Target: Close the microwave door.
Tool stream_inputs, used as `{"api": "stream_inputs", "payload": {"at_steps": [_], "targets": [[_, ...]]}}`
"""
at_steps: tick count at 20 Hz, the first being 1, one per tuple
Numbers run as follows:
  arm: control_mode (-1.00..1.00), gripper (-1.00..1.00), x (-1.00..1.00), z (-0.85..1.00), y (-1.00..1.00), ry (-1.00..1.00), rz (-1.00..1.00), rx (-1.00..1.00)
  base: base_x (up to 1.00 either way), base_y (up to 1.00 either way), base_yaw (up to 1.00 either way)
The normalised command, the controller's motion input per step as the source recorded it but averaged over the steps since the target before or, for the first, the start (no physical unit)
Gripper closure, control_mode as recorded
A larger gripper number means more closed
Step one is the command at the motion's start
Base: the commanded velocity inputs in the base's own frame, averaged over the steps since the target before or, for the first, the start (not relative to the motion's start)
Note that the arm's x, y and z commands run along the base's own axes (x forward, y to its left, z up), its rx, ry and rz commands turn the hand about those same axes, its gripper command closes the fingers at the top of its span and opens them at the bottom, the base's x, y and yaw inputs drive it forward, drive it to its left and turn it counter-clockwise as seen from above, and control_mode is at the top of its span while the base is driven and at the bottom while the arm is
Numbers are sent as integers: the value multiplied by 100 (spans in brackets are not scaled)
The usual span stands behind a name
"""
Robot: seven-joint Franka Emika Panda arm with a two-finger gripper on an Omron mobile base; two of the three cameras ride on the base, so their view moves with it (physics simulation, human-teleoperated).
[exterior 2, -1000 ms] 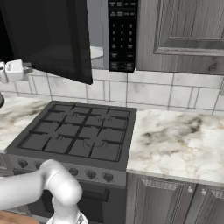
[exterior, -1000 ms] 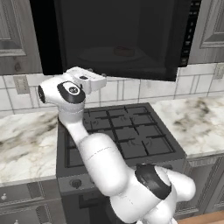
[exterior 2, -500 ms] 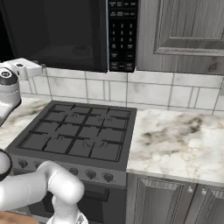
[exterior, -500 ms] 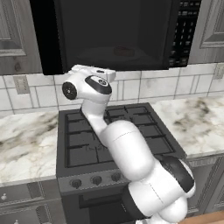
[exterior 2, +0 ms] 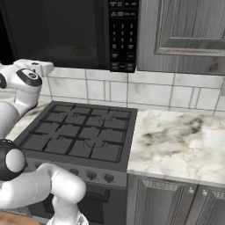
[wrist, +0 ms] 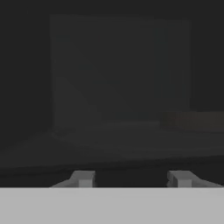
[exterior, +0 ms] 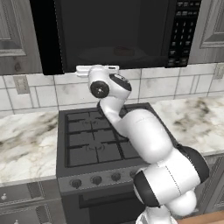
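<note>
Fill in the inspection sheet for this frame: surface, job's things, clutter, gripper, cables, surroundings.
Surface: marble counter either side of a black gas stove.
Job's things: microwave door looks swung nearly flush with the microwave front; full latching cannot be told.
Clutter: nothing seen.
Gripper: gripper open, holding nothing, facing the dark door window.
Cables: nothing seen.
Surroundings: grey cabinet door, white tile backsplash, keypad, wall outlet.

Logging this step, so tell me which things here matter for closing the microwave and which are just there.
For the job:
microwave door
gripper

Just there:
stove
keypad
counter
cabinets
</note>
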Motion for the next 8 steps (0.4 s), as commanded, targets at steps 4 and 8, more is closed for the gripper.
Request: {"api": "stream_inputs", "payload": {"at_steps": [4, 8], "targets": [[-100, -100, 26, 25, -4, 7, 23, 0, 0, 0, 0], [-100, -100, 4, 26, 0, 7, 14, 0, 0, 0, 0]]}}
